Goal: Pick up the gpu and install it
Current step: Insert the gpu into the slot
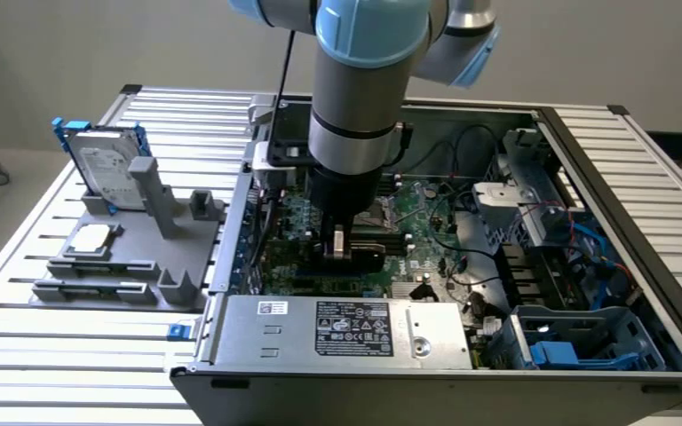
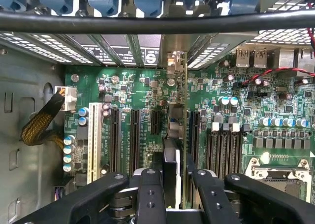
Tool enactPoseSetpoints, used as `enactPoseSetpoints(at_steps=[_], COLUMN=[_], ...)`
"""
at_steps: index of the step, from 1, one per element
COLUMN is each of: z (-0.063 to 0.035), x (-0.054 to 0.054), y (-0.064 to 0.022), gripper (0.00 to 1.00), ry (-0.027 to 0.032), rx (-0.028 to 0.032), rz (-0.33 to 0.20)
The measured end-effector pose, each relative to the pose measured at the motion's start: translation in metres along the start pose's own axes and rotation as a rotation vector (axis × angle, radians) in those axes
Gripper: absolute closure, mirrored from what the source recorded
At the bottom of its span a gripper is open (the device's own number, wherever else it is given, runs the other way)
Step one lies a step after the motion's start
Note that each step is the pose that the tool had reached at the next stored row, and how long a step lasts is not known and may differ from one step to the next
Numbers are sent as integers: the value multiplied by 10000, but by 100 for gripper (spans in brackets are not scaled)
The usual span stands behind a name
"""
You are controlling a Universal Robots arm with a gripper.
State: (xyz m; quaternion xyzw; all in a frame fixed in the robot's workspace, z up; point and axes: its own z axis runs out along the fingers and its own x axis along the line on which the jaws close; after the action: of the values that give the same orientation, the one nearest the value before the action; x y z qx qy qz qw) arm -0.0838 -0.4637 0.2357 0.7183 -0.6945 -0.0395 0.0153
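Exterior view: hand [image 1: 338, 251] grips the gpu [image 1: 359, 259] inside the computer case [image 1: 625, 160] on a slatted table [image 1: 68, 328].

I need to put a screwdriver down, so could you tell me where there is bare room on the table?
The slatted table is bare in front of the grey fixture, and along the case's right side in the exterior view. Inside the case is crowded, with the gripper there.

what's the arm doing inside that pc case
The robot arm has reached down into the open computer case, and its tool is closed on the gpu, held edge-on and upright over the motherboard's expansion slots. The card's metal bracket sits up against the rear slot openings. Outside the case, a hard drive in a blue frame and a processor chip sit on the grey fixture.
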Motion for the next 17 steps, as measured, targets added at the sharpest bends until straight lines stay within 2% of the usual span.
enactPoseSetpoints(at_steps=[14,17], z=[0,0], x=[-5,-12], y=[-1,0], gripper=[73,73], ry=[4,13], rx=[-1,16], rz=[-27,-21])
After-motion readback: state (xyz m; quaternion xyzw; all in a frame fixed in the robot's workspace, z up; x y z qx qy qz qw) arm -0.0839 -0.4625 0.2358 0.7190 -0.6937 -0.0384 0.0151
